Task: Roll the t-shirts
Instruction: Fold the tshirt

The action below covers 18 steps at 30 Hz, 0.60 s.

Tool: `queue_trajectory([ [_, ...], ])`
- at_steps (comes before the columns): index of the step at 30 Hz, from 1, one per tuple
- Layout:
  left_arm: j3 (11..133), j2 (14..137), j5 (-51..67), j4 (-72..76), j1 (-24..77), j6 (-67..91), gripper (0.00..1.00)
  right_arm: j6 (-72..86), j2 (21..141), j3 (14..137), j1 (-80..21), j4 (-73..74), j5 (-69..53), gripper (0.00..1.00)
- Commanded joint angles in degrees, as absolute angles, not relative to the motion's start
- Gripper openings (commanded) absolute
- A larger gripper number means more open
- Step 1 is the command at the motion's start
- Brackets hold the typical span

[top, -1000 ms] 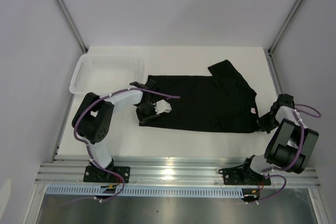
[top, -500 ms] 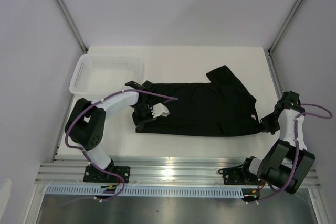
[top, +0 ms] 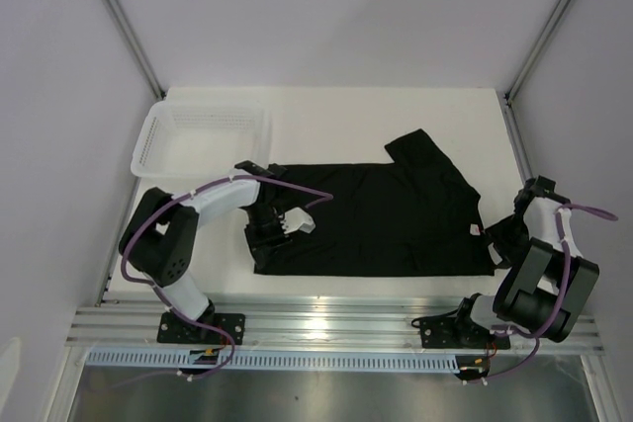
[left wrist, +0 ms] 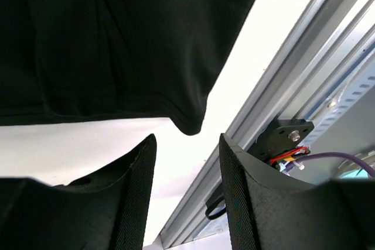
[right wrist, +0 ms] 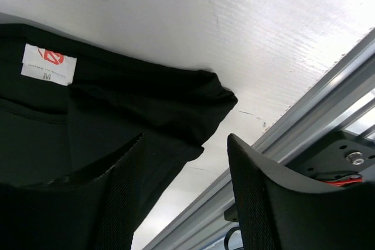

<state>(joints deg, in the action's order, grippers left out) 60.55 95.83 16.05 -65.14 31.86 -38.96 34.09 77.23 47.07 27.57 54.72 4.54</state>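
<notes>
The top camera looks steeply down on the whole t-shirt. Each wrist camera hangs close over one near corner of it, shared with that view.

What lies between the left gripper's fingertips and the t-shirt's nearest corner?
Only a narrow strip of bare white table. The left wrist view shows it: the left gripper is open just short of the t-shirt corner.

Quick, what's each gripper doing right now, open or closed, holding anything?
Left gripper: open, holding nothing.
Right gripper: open, holding nothing.
</notes>
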Motion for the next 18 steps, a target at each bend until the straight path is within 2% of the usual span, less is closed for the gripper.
queue_trajectory([
  [1,62.0,92.6,17.8,-67.7,31.0,-38.6,0.51,35.3,75.0,50.8,27.5,55.6,8.9,0.6],
  [7,74.2,91.7,15.2,-72.0,26.7,-33.8,0.53,33.8,71.5,59.0,23.8,52.0,13.8,0.63],
  [8,77.1,91.8,15.4,-71.4,26.3,-32.2,0.53,31.5,71.6,61.9,22.3,50.6,14.9,0.75],
  [9,79.4,92.0,15.4,-70.2,25.9,-29.5,0.53,30.1,71.8,63.4,19.1,47.8,15.3,0.76],
  [12,81.3,92.0,15.0,-61.9,25.8,-25.7,0.53,25.5,75.5,68.9,15.2,42.3,13.6,0.73],
  [15,81.7,93.6,9.8,-50.5,26.0,-24.1,0.53,21.5,82.0,72.9,12.0,36.3,5.2,0.69],
  [18,85.0,99.2,2.8,-43.5,26.1,-22.9,0.54,18.6,89.6,76.4,9.1,33.0,0.8,0.59],
])
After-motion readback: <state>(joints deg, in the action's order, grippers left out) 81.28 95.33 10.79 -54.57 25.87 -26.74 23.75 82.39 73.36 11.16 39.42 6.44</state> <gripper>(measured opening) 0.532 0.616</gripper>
